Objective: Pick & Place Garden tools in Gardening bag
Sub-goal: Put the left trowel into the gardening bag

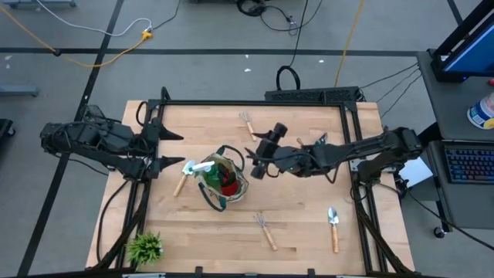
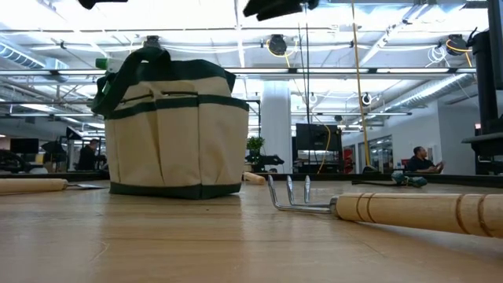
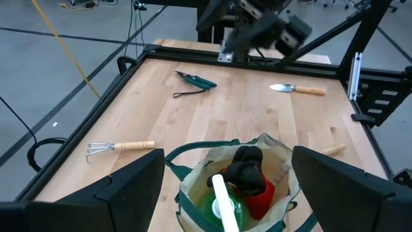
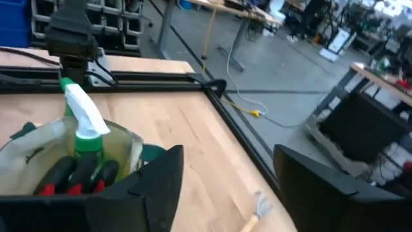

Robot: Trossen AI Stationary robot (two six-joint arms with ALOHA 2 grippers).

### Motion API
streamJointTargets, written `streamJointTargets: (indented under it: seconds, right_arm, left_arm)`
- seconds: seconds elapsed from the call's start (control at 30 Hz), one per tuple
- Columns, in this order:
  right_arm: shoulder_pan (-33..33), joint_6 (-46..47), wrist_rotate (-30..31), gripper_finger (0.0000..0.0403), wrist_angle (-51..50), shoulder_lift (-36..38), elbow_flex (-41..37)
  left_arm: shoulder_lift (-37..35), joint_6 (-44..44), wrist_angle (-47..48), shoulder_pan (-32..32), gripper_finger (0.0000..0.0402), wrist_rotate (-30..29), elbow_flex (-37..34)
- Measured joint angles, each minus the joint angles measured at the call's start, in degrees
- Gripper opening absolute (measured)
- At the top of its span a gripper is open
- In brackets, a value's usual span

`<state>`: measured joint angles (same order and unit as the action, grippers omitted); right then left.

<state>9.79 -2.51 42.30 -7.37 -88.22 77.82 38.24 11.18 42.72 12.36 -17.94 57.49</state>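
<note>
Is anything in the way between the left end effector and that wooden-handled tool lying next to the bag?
Nothing visible does. The open left end effector hovers just beside the wooden-handled tool, with only table between them. The bag stands close on the tool's other side.

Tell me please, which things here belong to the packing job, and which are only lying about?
Job: gardening bag; spray bottle and gloves inside it; far rake; near rake; trowel; pruning shears; wooden handle beside the bag.
Lying about: small plant at the table corner; keyboard off the table.
</note>
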Motion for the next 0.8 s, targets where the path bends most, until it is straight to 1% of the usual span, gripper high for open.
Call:
streamJointTargets:
  seconds: [0.1,0.27,0.53,0.6,0.7,0.8]
  right_arm:
    - [-0.1,3.3,0.0,0.0193,-3.6,2.0,0.0]
    - [-0.1,6.5,0.1,0.0128,-9.0,4.6,0.0]
    - [-0.1,6.7,-0.3,0.0013,-14.7,7.5,-0.1]
    - [-0.1,6.5,-0.5,0.0005,-16.4,8.1,-0.1]
    - [-0.1,7.1,-0.5,0.0011,-19.0,9.1,-0.1]
    - [-0.1,7.8,-0.6,0.0004,-21.3,9.9,-0.1]
  left_arm:
    - [0.0,-0.4,0.5,0.0,0.0347,0.0,0.0]
    - [0.0,0.7,0.6,0.0,0.0347,0.0,0.0]
    - [0.0,2.6,0.5,0.0,0.0347,-0.1,0.0]
    - [0.0,3.5,0.5,0.0,0.0347,-0.1,0.0]
    - [0.0,5.1,0.4,0.0,0.0347,-0.1,0.0]
    - [0.0,5.7,0.4,0.0,0.0347,-0.1,0.0]
